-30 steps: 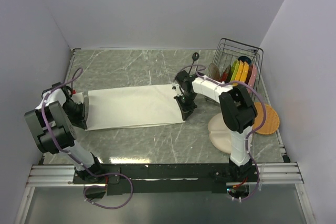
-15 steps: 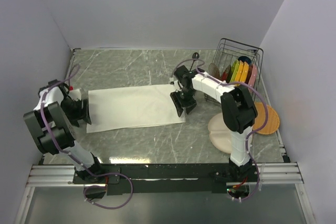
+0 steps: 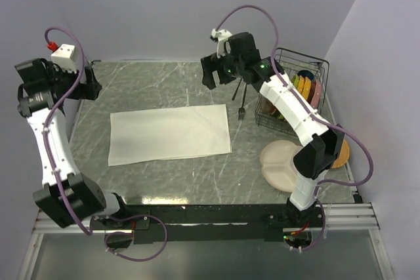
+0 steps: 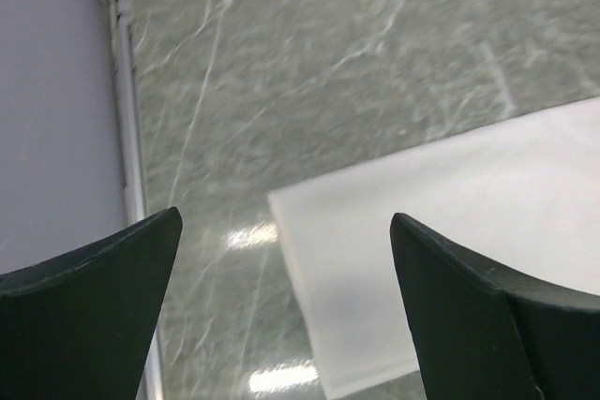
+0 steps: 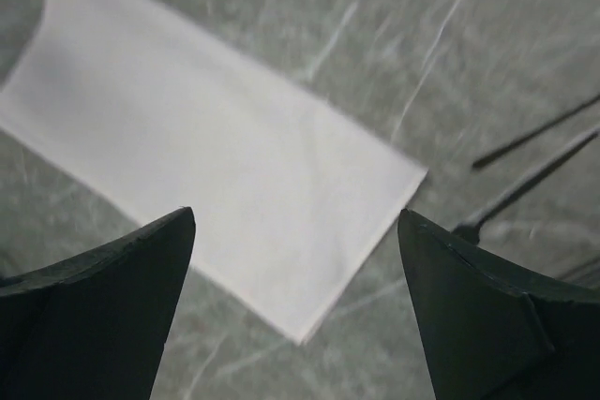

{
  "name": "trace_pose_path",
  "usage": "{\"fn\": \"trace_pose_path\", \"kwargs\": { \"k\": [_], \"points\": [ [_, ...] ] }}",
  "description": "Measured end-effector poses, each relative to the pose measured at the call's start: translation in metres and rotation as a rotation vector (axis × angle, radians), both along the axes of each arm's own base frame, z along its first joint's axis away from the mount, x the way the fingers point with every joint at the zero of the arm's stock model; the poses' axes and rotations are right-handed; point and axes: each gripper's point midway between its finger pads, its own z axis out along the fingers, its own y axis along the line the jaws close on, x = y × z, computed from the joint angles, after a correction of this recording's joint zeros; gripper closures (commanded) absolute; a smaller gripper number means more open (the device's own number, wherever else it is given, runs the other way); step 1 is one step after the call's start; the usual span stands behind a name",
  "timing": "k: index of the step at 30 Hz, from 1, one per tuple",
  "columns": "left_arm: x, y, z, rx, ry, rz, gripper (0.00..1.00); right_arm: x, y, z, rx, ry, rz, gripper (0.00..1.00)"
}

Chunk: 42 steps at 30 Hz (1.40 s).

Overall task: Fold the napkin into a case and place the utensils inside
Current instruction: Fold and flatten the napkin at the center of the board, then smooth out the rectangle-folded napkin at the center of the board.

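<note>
While both arms are raised over the bench (image 3: 197, 176): left gripper (image 4: 286, 220) spread wide, nothing held | napkin (image 3: 169, 134) laid flat, folded rectangle, mid-bench | right gripper (image 5: 296, 216) spread wide, empty | fork (image 3: 242, 105) between napkin and rack (image 3: 298, 55)

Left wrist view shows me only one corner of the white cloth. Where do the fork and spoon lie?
Observer: The fork lies on the table right of the napkin, beside the wire rack.
Operator: Does the right claw hold anything?
Observer: No, the right claw is open and empty, raised above the table.
Operator: And the spoon?
Observer: The spoon shows only as a thin handle beside the fork, in the right wrist view.
</note>
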Motion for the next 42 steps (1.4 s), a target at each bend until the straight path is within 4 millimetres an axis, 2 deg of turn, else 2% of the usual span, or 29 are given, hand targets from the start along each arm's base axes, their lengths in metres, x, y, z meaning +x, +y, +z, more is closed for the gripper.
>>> {"fn": "trace_pose_path", "kwargs": {
  "k": [3,4,7,10,13,16,19,22,28,32,35,39,42],
  "points": [
    [-0.003,-0.019,0.009,-0.055,-0.099,-0.030,0.01,0.016,0.008,0.022,0.067,-0.088,-0.023,0.05],
    [-0.003,-0.026,0.008,-0.085,-0.109,-0.044,0.01,0.022,0.013,0.025,0.089,-0.105,-0.029,0.00],
    [0.001,-0.044,-0.001,-0.189,-0.108,-0.118,0.01,0.038,0.027,0.019,0.135,-0.097,-0.021,0.00],
    [0.010,-0.063,-0.033,-0.360,-0.053,-0.151,0.01,0.044,0.051,0.002,0.197,-0.028,0.074,0.00],
    [0.018,-0.092,-0.079,-0.537,0.074,-0.167,0.01,0.036,0.073,-0.033,0.259,0.120,0.147,0.00],
    [0.026,-0.133,-0.128,-0.712,0.228,-0.177,0.01,0.024,0.089,-0.069,0.322,0.283,0.176,0.00],
    [0.033,-0.164,-0.162,-0.836,0.337,-0.171,0.01,0.008,0.097,-0.111,0.373,0.455,0.169,0.00],
    [0.042,-0.188,-0.184,-0.939,0.415,-0.167,0.01,-0.004,0.102,-0.149,0.409,0.608,0.134,0.00],
    [0.062,-0.224,-0.209,-1.086,0.476,-0.184,0.01,0.000,0.122,-0.184,0.502,0.726,0.108,0.00],
    [0.072,-0.235,-0.225,-1.134,0.518,-0.174,0.01,0.009,0.130,-0.204,0.546,0.772,0.086,0.00],
    [0.085,-0.230,-0.234,-1.150,0.520,-0.158,0.01,0.012,0.131,-0.217,0.575,0.818,0.066,0.00],
    [0.093,-0.205,-0.237,-1.170,0.503,-0.134,0.01,0.017,0.122,-0.219,0.610,0.840,0.067,0.00],
    [0.094,-0.170,-0.239,-1.173,0.486,-0.095,0.01,0.018,0.112,-0.221,0.631,0.855,0.075,0.00]
  ]
}}
